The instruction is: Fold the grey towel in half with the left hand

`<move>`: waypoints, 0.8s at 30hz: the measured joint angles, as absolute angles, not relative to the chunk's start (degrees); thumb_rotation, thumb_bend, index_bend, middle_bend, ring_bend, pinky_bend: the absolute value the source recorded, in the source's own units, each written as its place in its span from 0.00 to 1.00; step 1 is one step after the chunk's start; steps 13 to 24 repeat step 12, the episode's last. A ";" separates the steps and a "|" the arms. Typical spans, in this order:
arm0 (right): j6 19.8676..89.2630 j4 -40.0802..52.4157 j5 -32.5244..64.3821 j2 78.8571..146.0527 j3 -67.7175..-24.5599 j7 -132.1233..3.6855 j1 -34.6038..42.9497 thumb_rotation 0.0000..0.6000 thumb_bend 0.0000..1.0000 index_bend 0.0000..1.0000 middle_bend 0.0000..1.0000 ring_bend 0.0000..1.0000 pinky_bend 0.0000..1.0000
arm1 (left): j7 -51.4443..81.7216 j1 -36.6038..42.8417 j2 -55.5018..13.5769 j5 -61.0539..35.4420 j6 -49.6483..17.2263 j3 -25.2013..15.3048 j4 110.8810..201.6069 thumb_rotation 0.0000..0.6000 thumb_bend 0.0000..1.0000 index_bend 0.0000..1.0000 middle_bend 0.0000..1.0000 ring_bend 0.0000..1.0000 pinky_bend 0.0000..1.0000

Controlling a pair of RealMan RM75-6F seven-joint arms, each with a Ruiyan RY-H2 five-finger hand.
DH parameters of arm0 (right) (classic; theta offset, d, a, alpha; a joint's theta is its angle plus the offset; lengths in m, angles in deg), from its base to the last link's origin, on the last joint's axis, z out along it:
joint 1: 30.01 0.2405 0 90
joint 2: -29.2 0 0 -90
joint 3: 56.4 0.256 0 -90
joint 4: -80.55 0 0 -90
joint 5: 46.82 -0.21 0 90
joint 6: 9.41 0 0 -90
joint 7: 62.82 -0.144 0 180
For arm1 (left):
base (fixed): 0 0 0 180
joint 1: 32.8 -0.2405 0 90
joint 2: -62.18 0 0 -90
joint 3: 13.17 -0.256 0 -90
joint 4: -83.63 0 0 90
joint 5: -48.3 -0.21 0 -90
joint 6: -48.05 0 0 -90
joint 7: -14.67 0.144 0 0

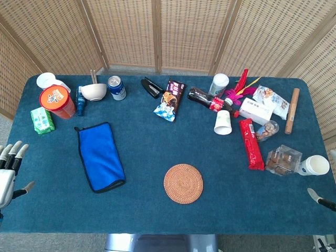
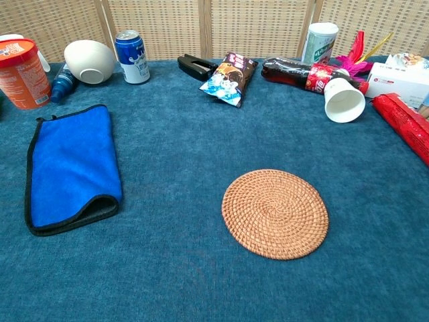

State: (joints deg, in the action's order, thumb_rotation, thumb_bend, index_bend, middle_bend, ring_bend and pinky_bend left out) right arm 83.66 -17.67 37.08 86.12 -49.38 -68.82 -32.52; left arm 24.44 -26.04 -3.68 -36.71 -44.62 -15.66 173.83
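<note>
the towel (image 1: 100, 156) lies folded in half at about 9 o'clock on the table (image 1: 157, 210), blue side up with a grey lining showing at its near lip, so the fold looks done. the left hand (image 1: 8, 170) sits off the table's 8 o'clock edge, fingers spread and holding nothing. the right hand (image 1: 319, 197) barely shows at 4 o'clock; i cannot tell how its fingers lie. what remains, i judge, is to pull the left hand clear without dragging the cloth, staying well apart from the green packet (image 1: 41, 119) at 10 o'clock. open blue table runs between the towel and the woven mat (image 1: 183, 183); clutter lines the 12 and 3 o'clock edges.
</note>
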 measured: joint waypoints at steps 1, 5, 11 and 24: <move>83.88 -17.69 37.19 86.10 -49.38 -68.79 -32.59 1.00 0.00 0.00 0.00 0.00 0.00 | 24.43 -26.13 -3.52 -36.81 -44.65 -15.58 173.98 1.00 0.10 0.00 0.00 0.00 0.04; 84.43 -17.68 37.64 86.20 -49.56 -68.49 -32.86 1.00 0.00 0.00 0.00 0.00 0.00 | 24.79 -26.66 -2.68 -37.18 -44.68 -15.26 174.45 1.00 0.10 0.00 0.00 0.00 0.04; 84.61 -17.69 37.84 86.39 -49.66 -68.17 -32.94 1.00 0.00 0.00 0.00 0.00 0.00 | 24.16 -27.16 -2.07 -37.09 -43.86 -14.81 174.65 1.00 0.10 0.00 0.00 0.00 0.04; 84.69 -17.70 37.89 86.41 -49.66 -68.13 -32.96 1.00 0.00 0.00 0.00 0.00 0.00 | 24.01 -27.20 -2.01 -37.07 -43.61 -14.68 174.62 1.00 0.10 0.00 0.00 0.00 0.04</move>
